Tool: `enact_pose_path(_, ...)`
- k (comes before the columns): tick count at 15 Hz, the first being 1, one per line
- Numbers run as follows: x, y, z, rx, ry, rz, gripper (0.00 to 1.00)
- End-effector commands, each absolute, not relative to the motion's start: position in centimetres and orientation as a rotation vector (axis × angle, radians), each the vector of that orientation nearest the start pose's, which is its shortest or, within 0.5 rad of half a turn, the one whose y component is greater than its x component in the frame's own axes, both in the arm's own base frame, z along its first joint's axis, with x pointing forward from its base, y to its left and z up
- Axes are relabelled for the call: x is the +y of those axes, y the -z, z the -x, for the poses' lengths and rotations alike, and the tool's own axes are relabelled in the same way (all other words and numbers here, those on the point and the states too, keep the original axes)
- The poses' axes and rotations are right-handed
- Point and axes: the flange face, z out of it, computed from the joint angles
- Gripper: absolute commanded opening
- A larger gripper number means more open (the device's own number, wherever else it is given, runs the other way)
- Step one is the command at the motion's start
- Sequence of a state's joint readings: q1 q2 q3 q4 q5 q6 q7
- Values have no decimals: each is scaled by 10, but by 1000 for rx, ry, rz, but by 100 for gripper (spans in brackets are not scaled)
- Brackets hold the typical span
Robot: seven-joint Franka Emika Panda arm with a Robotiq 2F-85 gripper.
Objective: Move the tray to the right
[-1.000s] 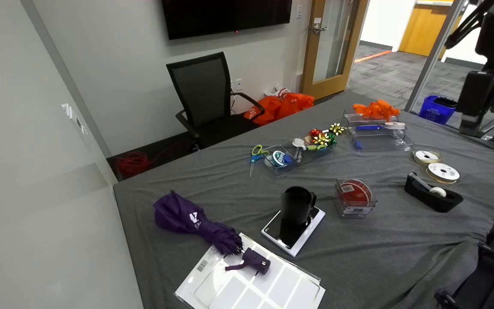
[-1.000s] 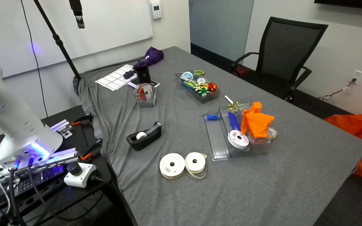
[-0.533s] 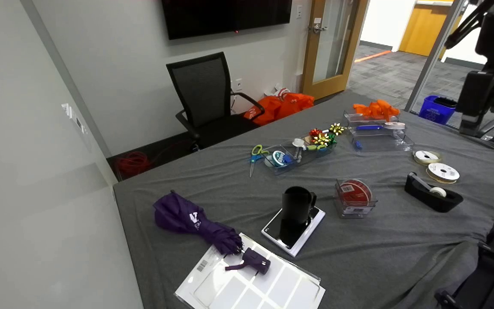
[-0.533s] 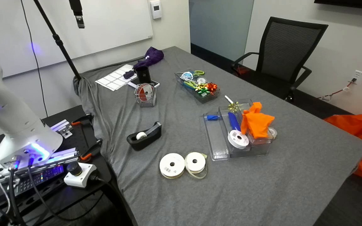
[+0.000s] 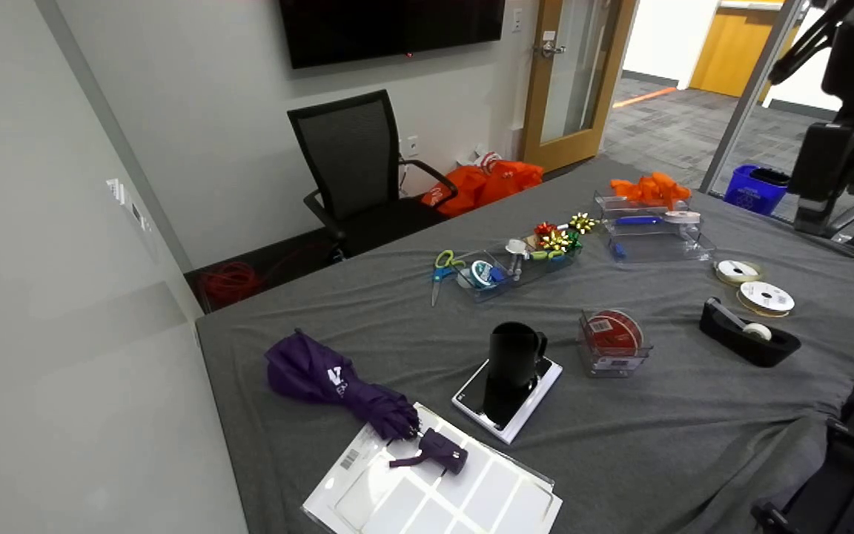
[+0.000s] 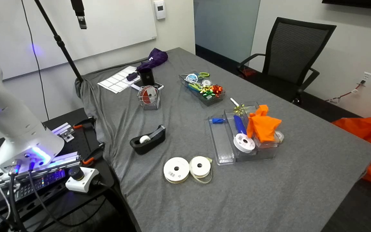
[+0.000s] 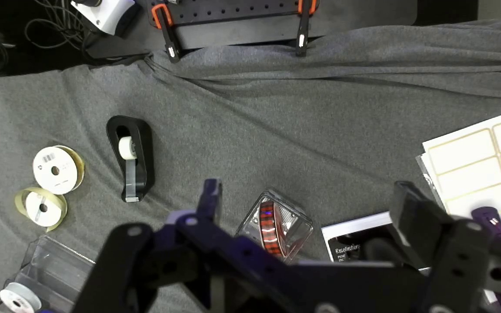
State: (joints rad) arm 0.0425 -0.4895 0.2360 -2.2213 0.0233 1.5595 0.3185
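Hovering hand [image 7: 308, 193], jaws wide apart

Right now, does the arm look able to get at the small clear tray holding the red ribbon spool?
Probably yes: in the wrist view the gripper is open, facing the clear tray, with no obstacle visible between them. The black mug nearby could crowd one finger.

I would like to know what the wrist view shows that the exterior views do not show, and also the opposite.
Only the wrist view: the readable word "Recollections" on the black cover with white border, and the red-and-black check of the ribbon.
Only the exterior views: the office chair, the shiny bows and the orange cloth.
Shared: the small clear tray holding that ribbon, the black tape dispenser, and two white spools on the grey tablecloth.
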Motion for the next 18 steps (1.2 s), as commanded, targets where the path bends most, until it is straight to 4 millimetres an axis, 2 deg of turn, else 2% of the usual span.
enact_pose_path(1, 115, -544, -372, 139, -217, 3251, 100)
enact_pose_path(2, 108, -544, -376, 163, -189, 3236, 100)
enact_pose_path(6, 63, -543, -399, 329, -32, 3146, 100)
enact_pose_path(10, 11, -525, -421, 557, 99, 3056, 100)
enact_pose_path(14, -25, -482, -444, 776, 110, 2992, 100)
enact_pose_path(18, -44, -433, -466, 817, 66, 2979, 100)
